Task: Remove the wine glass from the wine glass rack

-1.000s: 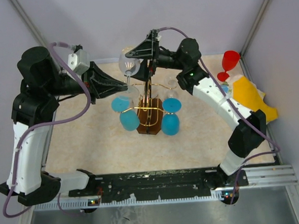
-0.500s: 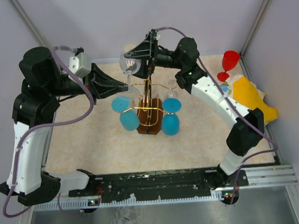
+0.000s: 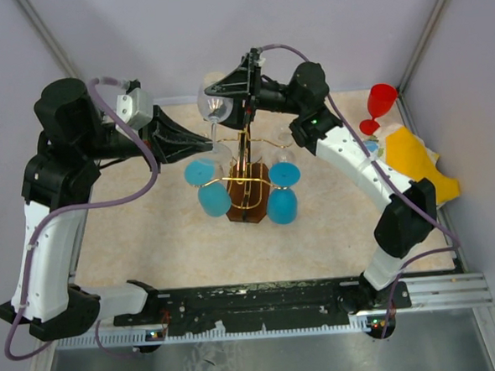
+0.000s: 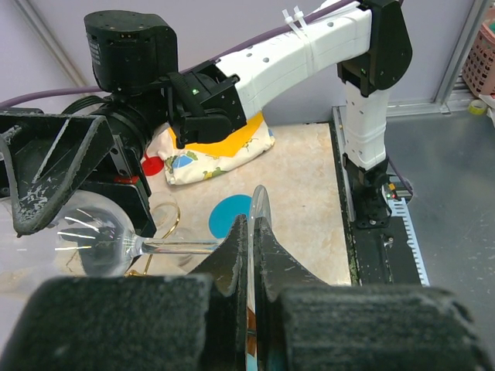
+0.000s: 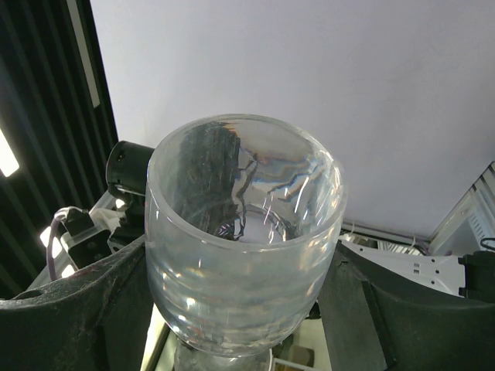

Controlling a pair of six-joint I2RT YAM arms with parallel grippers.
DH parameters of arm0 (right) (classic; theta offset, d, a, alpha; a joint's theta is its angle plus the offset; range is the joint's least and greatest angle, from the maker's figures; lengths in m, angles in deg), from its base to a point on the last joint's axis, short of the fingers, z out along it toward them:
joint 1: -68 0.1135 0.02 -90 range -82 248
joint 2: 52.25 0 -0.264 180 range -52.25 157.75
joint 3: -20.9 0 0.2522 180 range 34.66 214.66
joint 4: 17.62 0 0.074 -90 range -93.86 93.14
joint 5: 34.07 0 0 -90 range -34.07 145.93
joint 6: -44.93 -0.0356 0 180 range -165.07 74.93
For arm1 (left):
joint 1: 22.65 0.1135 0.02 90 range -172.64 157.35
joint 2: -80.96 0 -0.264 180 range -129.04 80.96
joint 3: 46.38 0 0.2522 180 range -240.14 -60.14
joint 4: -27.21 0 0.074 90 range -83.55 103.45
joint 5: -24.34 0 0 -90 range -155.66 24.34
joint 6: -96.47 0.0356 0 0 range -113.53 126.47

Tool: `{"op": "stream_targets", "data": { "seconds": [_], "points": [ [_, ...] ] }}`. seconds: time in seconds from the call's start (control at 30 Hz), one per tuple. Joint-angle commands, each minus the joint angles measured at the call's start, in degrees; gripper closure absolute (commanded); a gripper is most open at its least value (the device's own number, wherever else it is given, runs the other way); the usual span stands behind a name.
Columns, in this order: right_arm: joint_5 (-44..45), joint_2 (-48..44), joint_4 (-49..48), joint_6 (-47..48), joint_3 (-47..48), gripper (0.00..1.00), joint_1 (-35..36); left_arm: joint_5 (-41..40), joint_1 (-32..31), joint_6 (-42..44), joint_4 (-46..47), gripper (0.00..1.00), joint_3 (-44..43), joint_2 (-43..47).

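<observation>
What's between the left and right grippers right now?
The clear wine glass bridges them: bowl held by the right gripper, stem crossing the gap, foot pinched in the left gripper. The left wrist view shows it best.

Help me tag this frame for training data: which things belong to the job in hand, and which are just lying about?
In the job: clear wine glass, gripped at its foot by the left pincer and round its bowl by the right pincer; gold wire rack.

Lying about: blue glasses hanging on the rack; red glass; yellow cloth.
</observation>
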Motion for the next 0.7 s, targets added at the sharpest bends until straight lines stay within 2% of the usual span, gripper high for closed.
{"op": "stream_targets", "data": {
  "seconds": [0.0, 0.23, 0.33, 0.67],
  "points": [
    [0.13, -1.11, -3.04, -0.29, 2.74, 0.44, 0.27, -0.64, -0.25, 0.88, 0.98, 1.00, 0.63, 0.33],
    [0.10, -1.69, -2.32, 0.28, 2.97, 0.26, 0.36, -1.34, -0.23, 1.28, 1.15, 1.00, 1.03, -0.48],
    [0.09, -1.66, -1.67, 0.57, 3.32, 0.25, 0.36, -1.67, -0.26, 1.32, 1.40, 1.00, 0.70, -1.08],
    [0.69, -1.09, -0.58, 0.59, 5.22, 0.44, 0.36, -3.06, -0.20, 1.66, 1.25, 0.99, 1.12, -0.49]
  ]
}}
